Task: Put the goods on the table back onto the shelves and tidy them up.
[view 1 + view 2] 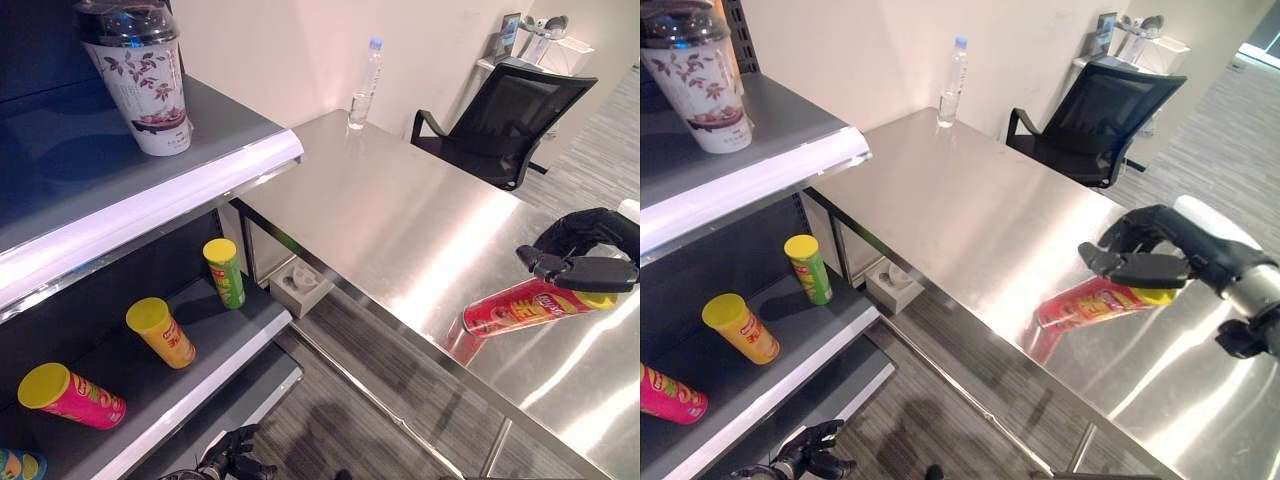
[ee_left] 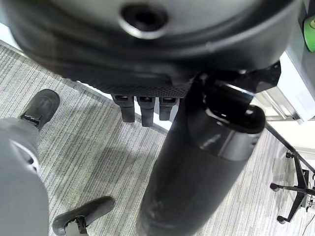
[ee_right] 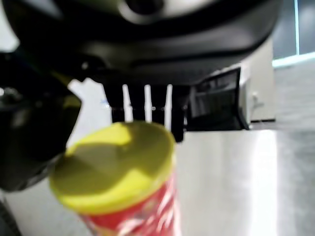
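Observation:
A red chip can with a yellow lid hangs tilted just above the steel table, near its front right part. My right hand is shut on the can's lid end, fingers over it and thumb beside it. The can's reflection shows on the tabletop beneath. On the lower shelf at the left stand a green can and an orange can, with a pink can standing beside them. My left hand hangs low by the shelf's foot, fingers relaxed and holding nothing.
A large lidded paper cup stands on the upper shelf. A water bottle stands at the table's far edge, and a black office chair is behind the table. A white box sits on the floor under the table.

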### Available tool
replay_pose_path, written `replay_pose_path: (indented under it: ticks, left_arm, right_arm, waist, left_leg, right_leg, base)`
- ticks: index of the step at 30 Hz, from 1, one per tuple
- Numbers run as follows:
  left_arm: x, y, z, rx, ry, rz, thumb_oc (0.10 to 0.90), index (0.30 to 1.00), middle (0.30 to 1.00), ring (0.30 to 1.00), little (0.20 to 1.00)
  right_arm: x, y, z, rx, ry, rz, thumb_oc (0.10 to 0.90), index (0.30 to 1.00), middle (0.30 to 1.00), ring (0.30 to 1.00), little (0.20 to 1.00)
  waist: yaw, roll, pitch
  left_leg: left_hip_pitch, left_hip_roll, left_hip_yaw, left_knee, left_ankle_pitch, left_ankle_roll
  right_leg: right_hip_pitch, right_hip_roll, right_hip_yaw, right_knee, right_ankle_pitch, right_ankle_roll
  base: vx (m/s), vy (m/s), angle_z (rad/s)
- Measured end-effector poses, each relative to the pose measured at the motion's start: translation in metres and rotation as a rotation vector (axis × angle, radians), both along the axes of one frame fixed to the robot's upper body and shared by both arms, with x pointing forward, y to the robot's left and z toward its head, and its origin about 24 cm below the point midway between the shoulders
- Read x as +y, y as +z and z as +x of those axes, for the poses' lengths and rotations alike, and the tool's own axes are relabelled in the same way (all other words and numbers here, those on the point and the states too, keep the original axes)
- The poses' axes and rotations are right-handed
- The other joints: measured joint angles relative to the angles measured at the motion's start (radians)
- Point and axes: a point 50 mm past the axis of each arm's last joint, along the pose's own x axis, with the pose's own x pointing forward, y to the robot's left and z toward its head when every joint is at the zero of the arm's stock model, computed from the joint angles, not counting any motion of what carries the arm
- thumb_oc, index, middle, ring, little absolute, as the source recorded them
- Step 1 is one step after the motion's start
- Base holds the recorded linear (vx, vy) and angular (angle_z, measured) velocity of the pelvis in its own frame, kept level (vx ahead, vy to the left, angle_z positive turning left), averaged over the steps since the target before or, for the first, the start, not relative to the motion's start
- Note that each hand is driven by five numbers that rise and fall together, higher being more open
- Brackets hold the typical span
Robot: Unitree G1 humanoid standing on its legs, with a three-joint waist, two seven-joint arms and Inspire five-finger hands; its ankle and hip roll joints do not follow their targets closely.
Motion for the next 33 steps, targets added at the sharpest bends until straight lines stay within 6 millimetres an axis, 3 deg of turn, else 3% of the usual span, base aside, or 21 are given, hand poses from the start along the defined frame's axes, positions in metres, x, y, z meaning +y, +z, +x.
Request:
replay_pose_path:
  ticks: [4,6,14,33]
  left_arm:
    - [0.0,0.0,0.0,-0.001,0.002,0.002,0.8,0.9,0.9,0.9,0.9]
    - [0.0,0.0,0.0,-0.003,0.005,0.004,0.8,0.9,0.9,0.9,0.9]
    - [-0.001,0.0,0.001,-0.011,0.018,0.017,0.8,0.9,0.9,0.9,0.9]
    - [-0.004,-0.001,0.002,-0.016,0.034,0.013,0.8,0.9,0.9,0.9,0.9]
  right_arm:
    - [0.001,0.002,0.001,-0.046,-0.009,-0.03,0.8,0.9,0.9,0.9,0.9]
    - [0.002,0.002,0.003,-0.151,-0.027,0.007,0.8,0.9,0.9,0.9,0.9]
    - [0.016,0.011,0.002,-0.308,-0.002,-0.031,0.8,0.9,0.9,0.9,0.9]
    - [0.037,0.009,-0.006,-0.387,0.081,0.094,0.8,0.9,0.9,0.9,0.9]
  waist:
    - [0.005,0.003,-0.001]
    - [0.006,0.008,0.0]
    - [0.022,0.048,0.004]
    - [0.013,0.036,0.005]
  left_leg:
    - [0.0,-0.001,-0.001,0.0,0.0,0.0]
    - [0.0,-0.006,-0.004,0.0,0.0,0.0]
    - [0.004,-0.007,-0.014,0.0,0.001,0.001]
    - [0.008,-0.007,-0.011,0.0,0.001,0.001]
  right_leg:
    - [0.001,-0.001,-0.001,0.0,0.0,0.0]
    - [0.003,-0.001,-0.002,-0.001,0.0,0.0]
    - [0.011,-0.003,-0.01,-0.001,0.0,0.0]
    - [0.01,-0.002,-0.002,-0.002,0.0,0.0]
  base:
    - [0.0,0.0,0.0]
    - [0.01,0.0,0.02]
    - [0.01,0.002,0.03]
    - [0.0,0.0,0.0]
